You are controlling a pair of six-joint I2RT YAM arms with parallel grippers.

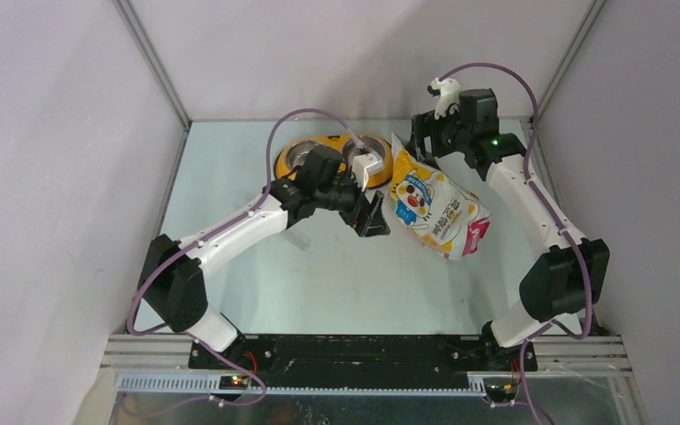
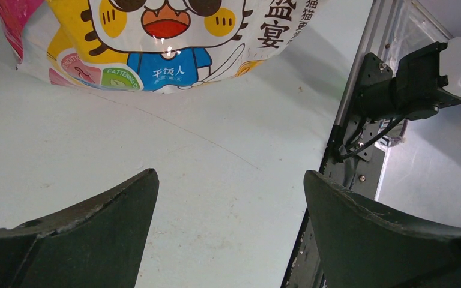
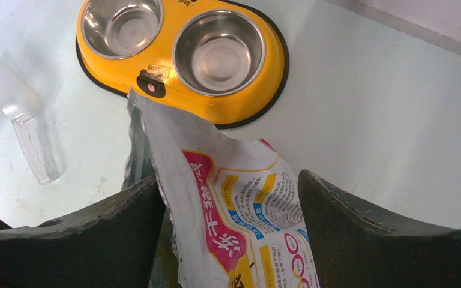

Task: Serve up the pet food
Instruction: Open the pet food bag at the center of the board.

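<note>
Right hand [image 3: 227,179]: fingers spread, straddling top edge of bag [image 1: 429,208], not pinching. Left hand [image 2: 231,175]: spread, empty, well above surface [image 2: 156,138] just beside bag. Bag lies tilted, top corner against double bowl [image 3: 162,63]; kibble unseen, presumably inside. Scoop [image 3: 21,114] lies apart. Risks: crinkly foil slips from a shallow pinch; bag sags, spills short of cups

item: crinkly yellow-white foil pet food bag [image 1: 434,208] [image 2: 162,42] [image 3: 240,222], cartoon cat on the front, pink base
pose: slanted, cat side facing up, pink base toward the near right, top toward the far left
top: creased, silver inner foil showing
place: pale table [image 1: 336,283], right of centre; top corner just beside the yellow double bowl [image 3: 258,90]
kibble: hidden inside the bag
</note>
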